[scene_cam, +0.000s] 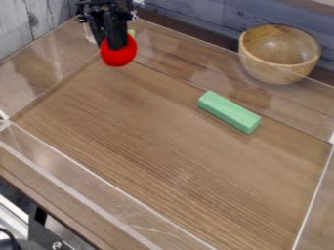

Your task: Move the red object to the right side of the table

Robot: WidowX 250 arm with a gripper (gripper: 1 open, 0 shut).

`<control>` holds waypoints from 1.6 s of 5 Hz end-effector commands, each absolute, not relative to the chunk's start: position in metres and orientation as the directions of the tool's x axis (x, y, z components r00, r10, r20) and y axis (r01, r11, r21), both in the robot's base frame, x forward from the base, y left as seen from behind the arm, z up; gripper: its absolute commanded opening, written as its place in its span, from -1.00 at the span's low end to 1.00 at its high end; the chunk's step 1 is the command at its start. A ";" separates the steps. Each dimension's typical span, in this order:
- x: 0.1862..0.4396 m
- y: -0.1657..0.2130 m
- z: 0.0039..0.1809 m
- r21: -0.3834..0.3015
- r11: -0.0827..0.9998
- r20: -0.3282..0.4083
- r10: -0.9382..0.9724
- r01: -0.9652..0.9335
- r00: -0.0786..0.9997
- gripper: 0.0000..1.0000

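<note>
At the far left of the counter [183,161], the end effector [109,35] is clenched on the red toy [117,50], which appears lifted clear of the wood. For the carry right, I would keep the grip firm, since the glossy, rounded skin may slip, and travel high enough to pass the green block [229,112] and the bowl [278,53]. Lower gently before letting go, as it could roll. No writing is readable.

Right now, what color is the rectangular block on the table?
Green, a light minty shade; the camera view shows the block best.
</note>
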State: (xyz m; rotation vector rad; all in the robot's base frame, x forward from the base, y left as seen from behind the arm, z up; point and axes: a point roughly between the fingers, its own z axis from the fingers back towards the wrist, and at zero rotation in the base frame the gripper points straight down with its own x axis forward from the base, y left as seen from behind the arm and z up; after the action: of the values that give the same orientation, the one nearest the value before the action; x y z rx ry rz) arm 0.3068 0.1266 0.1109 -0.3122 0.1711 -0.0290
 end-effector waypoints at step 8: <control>0.276 -0.057 0.131 -0.331 0.889 -0.174 -0.387 0.316 0.906 -1.00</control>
State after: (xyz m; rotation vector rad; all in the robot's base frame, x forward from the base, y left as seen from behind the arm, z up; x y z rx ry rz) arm 0.2737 -0.0563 0.1105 -0.3112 0.3170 -0.3542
